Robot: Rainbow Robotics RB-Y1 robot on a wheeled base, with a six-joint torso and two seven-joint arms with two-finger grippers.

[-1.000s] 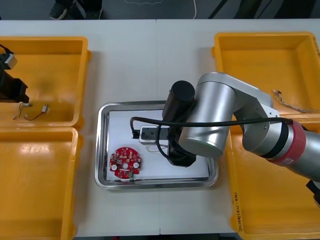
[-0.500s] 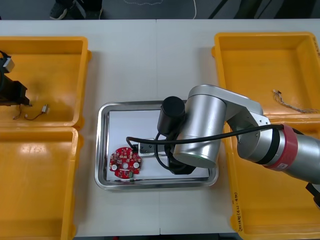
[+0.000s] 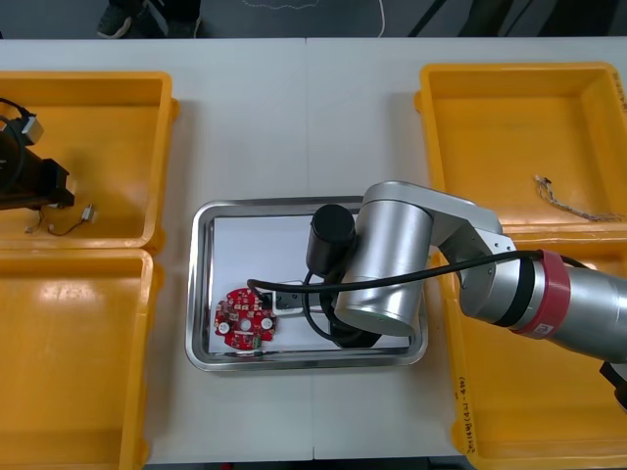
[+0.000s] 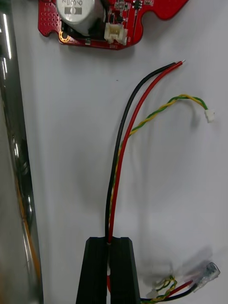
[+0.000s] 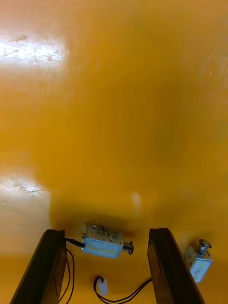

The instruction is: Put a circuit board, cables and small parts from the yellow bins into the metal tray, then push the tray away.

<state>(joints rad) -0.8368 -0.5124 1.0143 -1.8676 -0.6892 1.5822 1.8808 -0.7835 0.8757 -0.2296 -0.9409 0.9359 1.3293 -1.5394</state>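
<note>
Left gripper (image 3: 39,184) sits in the far left-hand yellow bin (image 3: 98,88), at 10 o'clock from the metal tray (image 3: 201,284). Its fingers are spread wide, with one small metal part (image 5: 103,240) lying between them and a second part (image 5: 198,262) just outside one finger. Red circuit board (image 3: 247,318) lies on the tray's white floor at 8 o'clock. Right gripper (image 4: 109,241) is low over that floor at 3 o'clock from the board, pinching a black and red cable (image 4: 124,142) whose free ends point toward the board, a twisted yellow-green strand (image 4: 161,110) alongside.
</note>
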